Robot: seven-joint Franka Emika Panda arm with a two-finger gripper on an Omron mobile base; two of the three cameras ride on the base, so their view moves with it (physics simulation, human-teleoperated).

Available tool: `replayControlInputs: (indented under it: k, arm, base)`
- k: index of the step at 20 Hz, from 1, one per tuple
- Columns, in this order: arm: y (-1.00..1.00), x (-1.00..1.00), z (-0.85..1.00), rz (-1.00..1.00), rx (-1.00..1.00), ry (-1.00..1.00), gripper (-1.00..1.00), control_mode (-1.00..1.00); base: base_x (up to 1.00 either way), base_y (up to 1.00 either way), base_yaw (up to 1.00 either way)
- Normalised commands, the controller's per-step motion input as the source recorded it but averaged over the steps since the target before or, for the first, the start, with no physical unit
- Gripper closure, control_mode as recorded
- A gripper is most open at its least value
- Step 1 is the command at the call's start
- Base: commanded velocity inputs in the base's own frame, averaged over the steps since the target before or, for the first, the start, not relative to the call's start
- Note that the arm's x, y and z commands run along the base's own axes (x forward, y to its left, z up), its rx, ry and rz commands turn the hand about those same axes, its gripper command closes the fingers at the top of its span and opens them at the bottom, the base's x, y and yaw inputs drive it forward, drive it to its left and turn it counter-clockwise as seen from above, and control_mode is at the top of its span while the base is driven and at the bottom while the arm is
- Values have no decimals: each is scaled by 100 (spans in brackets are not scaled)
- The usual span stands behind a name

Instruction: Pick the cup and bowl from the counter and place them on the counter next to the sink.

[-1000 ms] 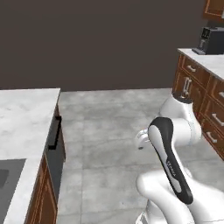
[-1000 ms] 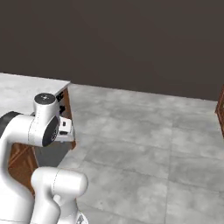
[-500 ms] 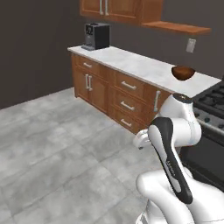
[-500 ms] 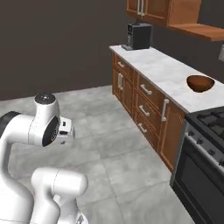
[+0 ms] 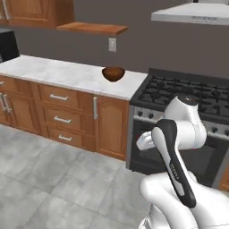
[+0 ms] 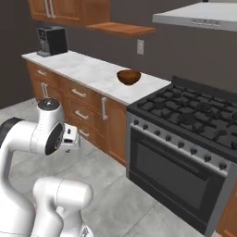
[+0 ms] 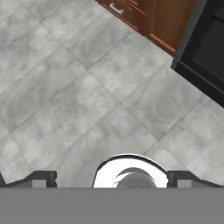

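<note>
- The robot is at the getting-there step. Nothing has been picked up yet.
- The bowl (image 5: 113, 73) sits on the table (image 5: 58, 71), close to the end that meets the stove (image 5: 188, 94). It is brown and round and stands the right way up.
- I can't spot the green cup or the sink from here.
- The gripper (image 7: 112, 180) is tucked in low in front of the robot, well apart from the bowl. It points down at the grey floor (image 7: 78, 100). Its two fingers are spread wide apart and hold nothing.
- I think the next move is to come closer to the table, lift the arm up over the top, and bring the gripper down on the bowl's rim.
- A black coffee machine (image 6: 52, 40) stands at the far end of the table, well apart from the bowl.
- A wooden shelf (image 5: 91, 28) hangs on the wall above the bowl, so the arm should watch out when it reaches up.
- The floor between the robot and the table looks free.
</note>
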Motion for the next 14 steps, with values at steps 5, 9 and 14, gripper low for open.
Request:
replayControlInputs:
  k: [5, 9, 14]
  arm:
    - [0, 0, 0, 0, 0, 0, -100, 100]
    - [0, 0, 0, 0, 0, 0, -100, 100]
    - [0, 0, 0, 0, 0, 0, -100, 100]
  base:
    - [98, 23, -32]
    - [97, 58, -36]
    - [70, 77, -46]
